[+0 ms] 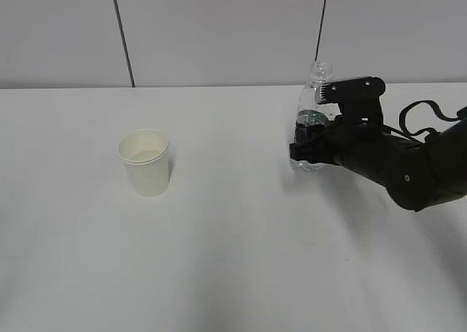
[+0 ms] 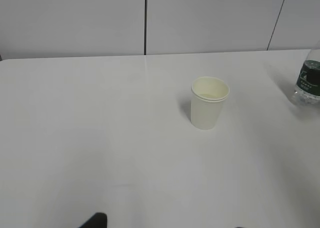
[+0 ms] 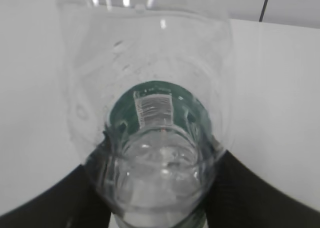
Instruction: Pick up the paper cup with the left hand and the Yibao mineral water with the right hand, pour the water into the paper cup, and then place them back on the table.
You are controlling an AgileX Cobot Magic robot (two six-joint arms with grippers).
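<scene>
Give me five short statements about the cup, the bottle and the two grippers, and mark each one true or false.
1. The paper cup stands upright on the table. True.
2. The right gripper is closed around the Yibao mineral water. True.
3. The bottle has a cap on. False: its neck is open.
4. The left gripper is holding the cup. False: the cup stands free, with nothing touching it; only the fingertips show at the bottom edge of the left wrist view.
5. The cup is to the right of the bottle in the exterior view. False: it is on the left.
</scene>
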